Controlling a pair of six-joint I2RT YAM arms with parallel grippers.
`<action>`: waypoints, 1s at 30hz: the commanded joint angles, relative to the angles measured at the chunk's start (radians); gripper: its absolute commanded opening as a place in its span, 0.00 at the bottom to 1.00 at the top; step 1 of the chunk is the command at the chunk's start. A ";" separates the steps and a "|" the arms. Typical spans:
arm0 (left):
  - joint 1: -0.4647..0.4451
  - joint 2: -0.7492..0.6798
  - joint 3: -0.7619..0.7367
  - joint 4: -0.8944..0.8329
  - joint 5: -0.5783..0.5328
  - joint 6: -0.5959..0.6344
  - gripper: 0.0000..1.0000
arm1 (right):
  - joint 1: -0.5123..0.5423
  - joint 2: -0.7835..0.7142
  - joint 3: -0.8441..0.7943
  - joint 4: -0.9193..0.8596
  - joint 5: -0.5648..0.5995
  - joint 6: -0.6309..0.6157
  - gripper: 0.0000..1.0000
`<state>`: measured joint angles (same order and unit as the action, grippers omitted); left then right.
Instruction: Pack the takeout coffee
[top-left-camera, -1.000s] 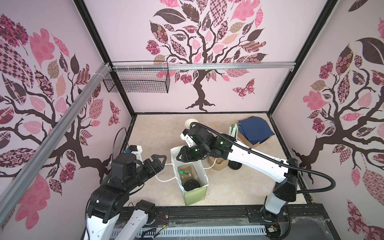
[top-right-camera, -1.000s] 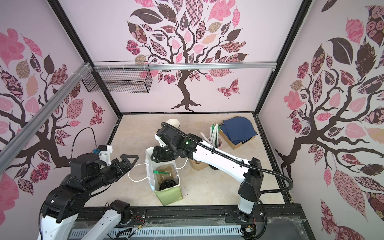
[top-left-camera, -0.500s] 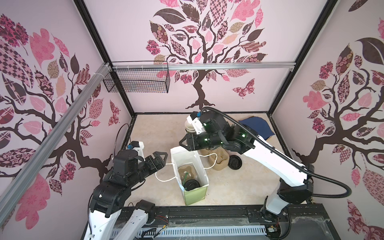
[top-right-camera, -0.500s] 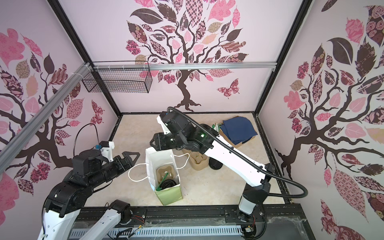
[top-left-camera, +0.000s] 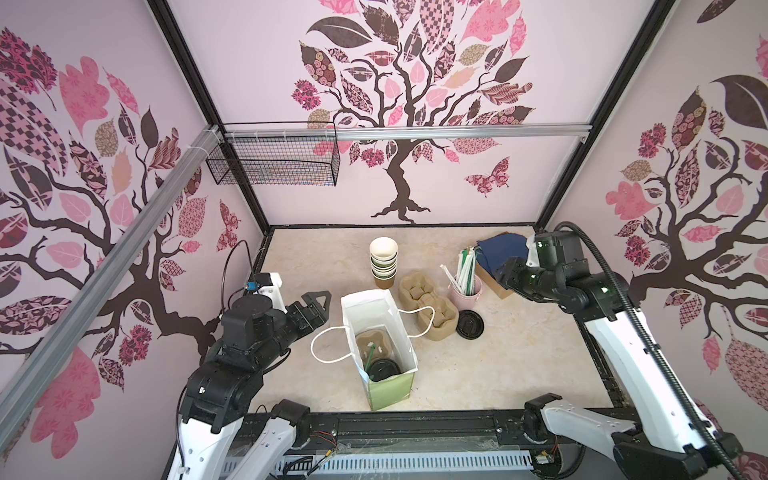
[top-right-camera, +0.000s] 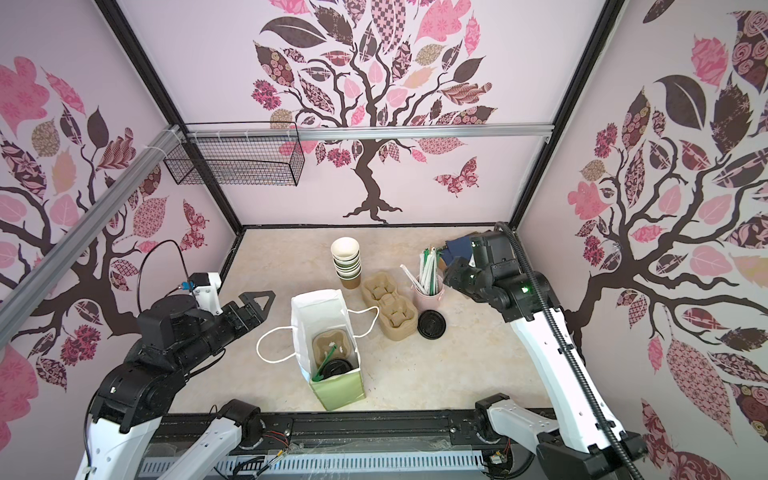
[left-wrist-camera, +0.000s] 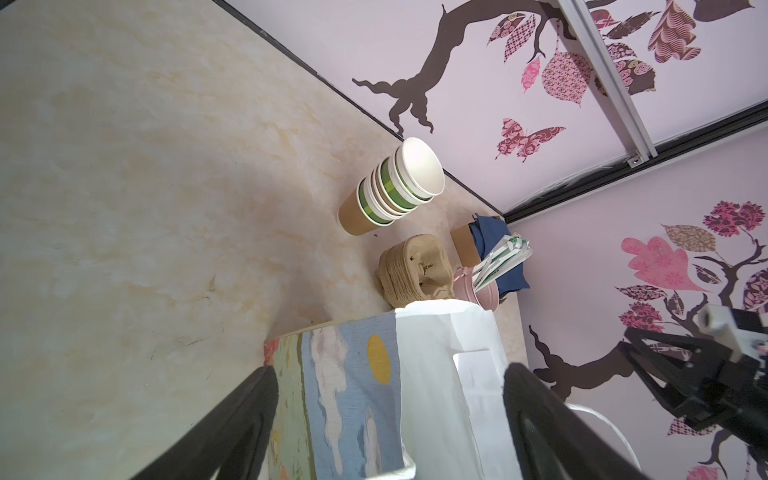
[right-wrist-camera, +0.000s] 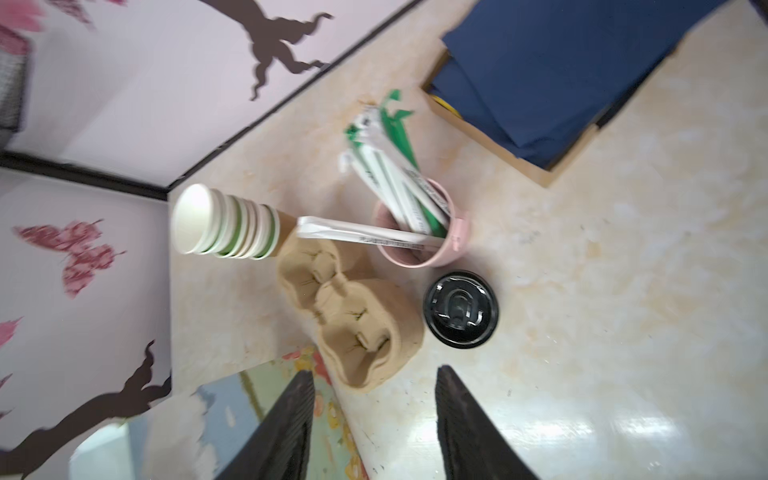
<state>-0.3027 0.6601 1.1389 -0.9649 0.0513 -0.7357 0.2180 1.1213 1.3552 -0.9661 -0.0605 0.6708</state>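
Note:
The takeout coffee (top-left-camera: 384, 368) (top-right-camera: 336, 368) stands inside the open paper bag (top-left-camera: 390, 391) (top-right-camera: 338, 388), seated in a pulp carrier. Only its black lid shows, with a green straw leaning beside it. My left gripper (top-left-camera: 316, 302) (top-right-camera: 258, 302) hangs open just left of the bag, not touching it. In the left wrist view the bag's painted side (left-wrist-camera: 345, 374) fills the space ahead of the left gripper (left-wrist-camera: 390, 399). My right gripper (top-left-camera: 505, 272) (top-right-camera: 451, 274) is raised at the back right, open and empty. The right gripper (right-wrist-camera: 374, 399) looks down on the table.
A stack of lidless cups (top-left-camera: 383, 262) stands behind the bag. A pile of pulp carriers (top-left-camera: 428, 303), a pink cup of wrapped straws (top-left-camera: 467, 282) and a loose black lid (top-left-camera: 469, 324) sit to its right. A box of navy napkins (top-left-camera: 503, 253) is at the back right.
My right arm has pulled up and away from the bag's mouth to the back right, its jaws spreading wider. The left gripper has barely moved.

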 joint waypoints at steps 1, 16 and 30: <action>0.000 0.006 0.036 0.023 -0.036 0.028 0.88 | -0.149 -0.002 -0.125 0.103 -0.125 0.009 0.51; 0.000 0.009 0.015 0.080 -0.077 0.023 0.88 | -0.539 0.322 -0.315 0.636 -0.317 0.047 0.61; 0.001 0.058 0.038 0.072 -0.129 0.045 0.88 | -0.597 0.716 -0.107 0.709 -0.415 0.052 0.66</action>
<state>-0.3027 0.7116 1.1389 -0.9054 -0.0513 -0.7181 -0.3782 1.7771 1.1995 -0.2607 -0.4412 0.7326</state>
